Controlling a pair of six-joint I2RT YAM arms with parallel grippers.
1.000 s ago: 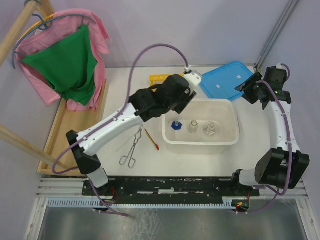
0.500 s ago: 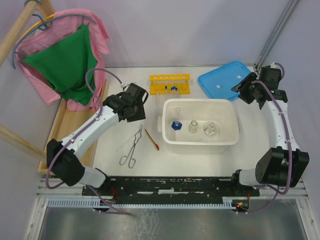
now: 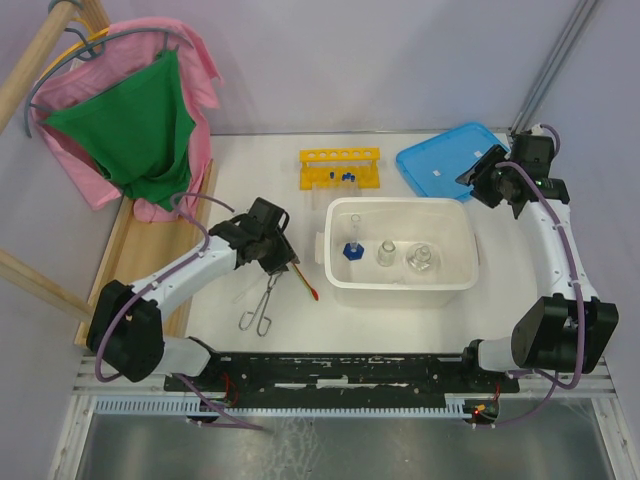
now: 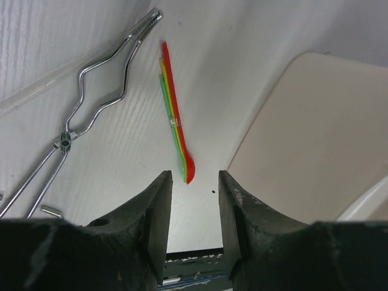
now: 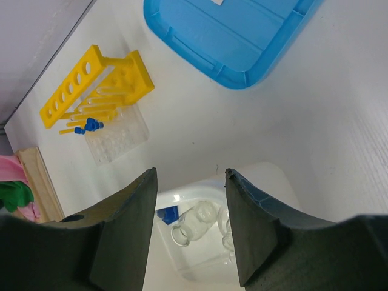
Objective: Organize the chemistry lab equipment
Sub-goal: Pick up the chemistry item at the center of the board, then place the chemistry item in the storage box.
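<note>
left gripper (image 4: 194, 182) parted | red rod (image 4: 171, 112) diagonal, broad tip toward gripper

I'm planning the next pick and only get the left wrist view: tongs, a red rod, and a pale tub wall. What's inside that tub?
Observer: The white tub holds two small glass flasks and an upright tube on a blue base.
Operator: Any rack around?
Observer: A yellow rack sits beyond the tub, left of the blue lid.
Operator: And the other hand?
Observer: The right hand is open and empty, up near the blue lid.
</note>
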